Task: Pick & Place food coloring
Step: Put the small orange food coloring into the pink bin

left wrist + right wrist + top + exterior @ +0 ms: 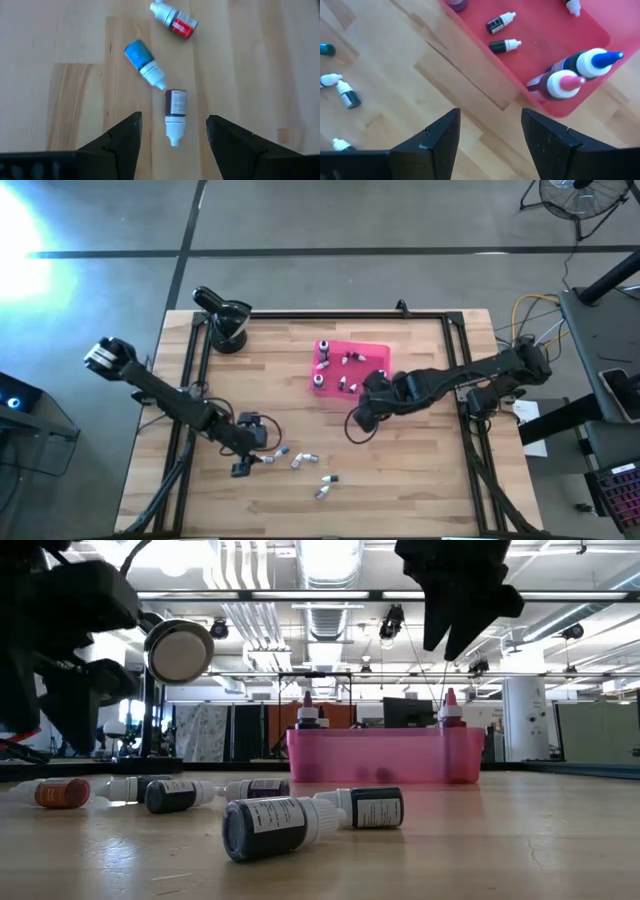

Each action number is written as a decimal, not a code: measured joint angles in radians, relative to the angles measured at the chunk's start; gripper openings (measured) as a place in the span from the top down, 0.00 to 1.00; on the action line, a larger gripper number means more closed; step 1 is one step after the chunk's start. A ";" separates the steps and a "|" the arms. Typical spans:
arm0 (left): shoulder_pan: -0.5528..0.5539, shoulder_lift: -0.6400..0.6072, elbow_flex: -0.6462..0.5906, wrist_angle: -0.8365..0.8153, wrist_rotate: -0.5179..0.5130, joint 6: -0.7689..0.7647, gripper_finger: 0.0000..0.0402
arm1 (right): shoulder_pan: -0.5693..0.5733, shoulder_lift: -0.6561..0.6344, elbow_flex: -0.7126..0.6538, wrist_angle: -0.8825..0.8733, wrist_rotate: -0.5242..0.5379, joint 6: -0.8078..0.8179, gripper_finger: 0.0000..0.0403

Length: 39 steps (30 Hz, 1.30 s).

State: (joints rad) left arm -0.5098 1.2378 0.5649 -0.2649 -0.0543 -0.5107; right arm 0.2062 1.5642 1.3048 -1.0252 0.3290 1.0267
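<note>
Left wrist view shows blue bottle (143, 59).

Tray (372, 348) right of the table's (420, 470) centre, holding several small bottles (346, 358). Loose bottles (300, 461) lie on the table before the tray, toward the left. Both arms hang over the table.
</note>
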 joint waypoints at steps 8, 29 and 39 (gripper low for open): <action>-0.009 0.120 0.005 -0.004 0.002 0.001 0.51 | 0.039 0.000 0.000 -0.026 0.002 0.104 0.50; -0.089 0.301 0.120 -0.033 -0.225 -0.112 0.67 | 0.094 0.000 -0.006 -0.161 0.004 0.196 0.53; -0.059 0.337 0.235 -0.133 -0.190 -0.389 0.87 | 0.159 -0.102 -0.015 -0.251 0.102 -0.038 0.65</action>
State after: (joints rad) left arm -0.5686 1.5749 0.7995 -0.3975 -0.2443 -0.8998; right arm 0.3654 1.4627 1.2899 -1.2758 0.4307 0.9887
